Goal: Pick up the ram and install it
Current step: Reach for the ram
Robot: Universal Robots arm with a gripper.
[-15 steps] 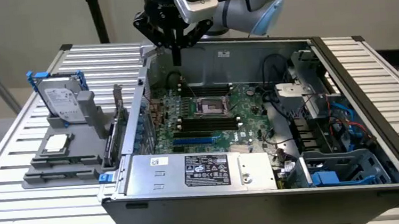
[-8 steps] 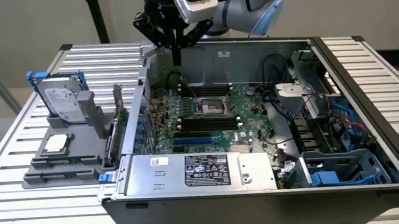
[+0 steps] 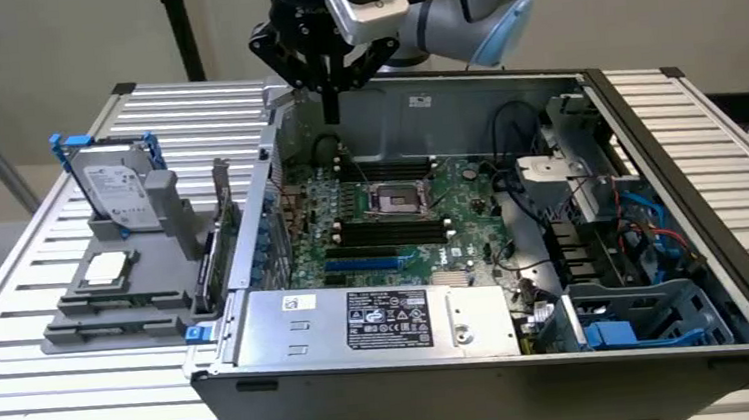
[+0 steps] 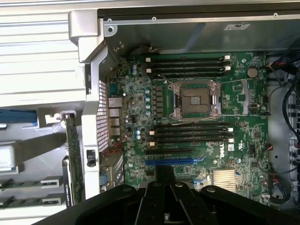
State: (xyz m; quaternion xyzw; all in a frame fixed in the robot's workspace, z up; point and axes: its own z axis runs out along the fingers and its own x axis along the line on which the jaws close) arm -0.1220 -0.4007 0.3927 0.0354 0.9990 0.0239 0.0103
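Hovering over the open case [image 3: 495, 381] near its far edge, pincer [image 3: 332, 111] closed, empty, ram [image 3: 223, 232] upright just outside.

The robot arm [image 3: 473, 7] runs out past the exterior view's upper edge. The ram [image 3: 217, 252], standing edge-on beside the case wall [image 3: 259, 229], shows some of its chips. Print on the power supply label [image 3: 390, 321] is too small to read. In the wrist view the gripper [image 4: 164, 185] covers part of the motherboard [image 4: 197, 140].

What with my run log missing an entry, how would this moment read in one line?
tool: shut, empty, over case | ram: upright in holder outside case
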